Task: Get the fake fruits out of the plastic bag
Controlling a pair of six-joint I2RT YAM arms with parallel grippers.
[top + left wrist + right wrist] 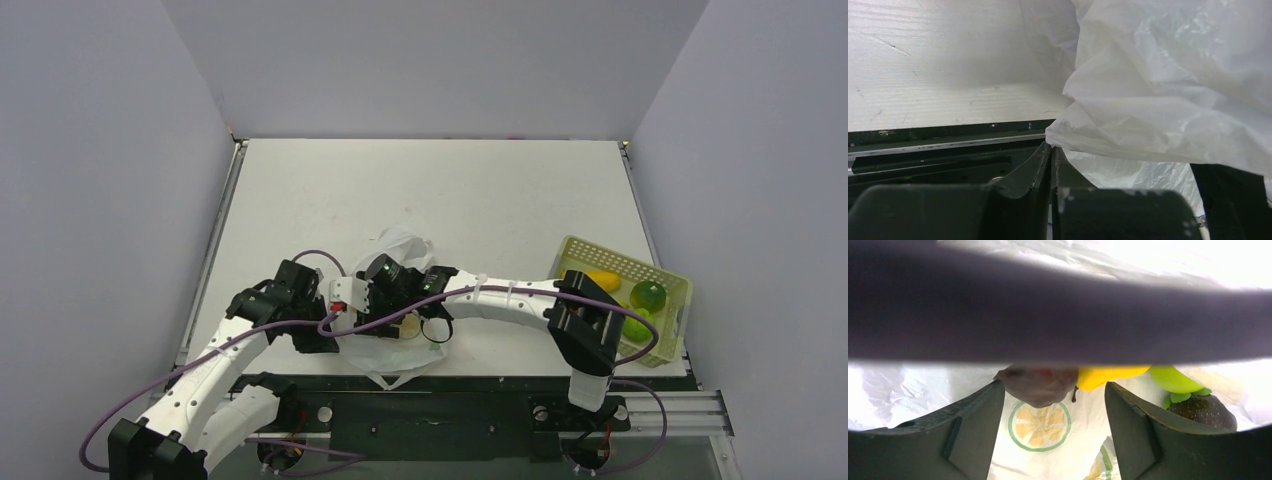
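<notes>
Fake fruits [1108, 375] in plastic bag [1173, 100] just beyond spread right fingers [973, 432]; left fingers [1032, 172] tight on bag edge

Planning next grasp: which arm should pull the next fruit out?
Right: the right gripper is open inside the plastic bag, a dark purple fruit just ahead; the left gripper is shut on the bag's edge.
</notes>
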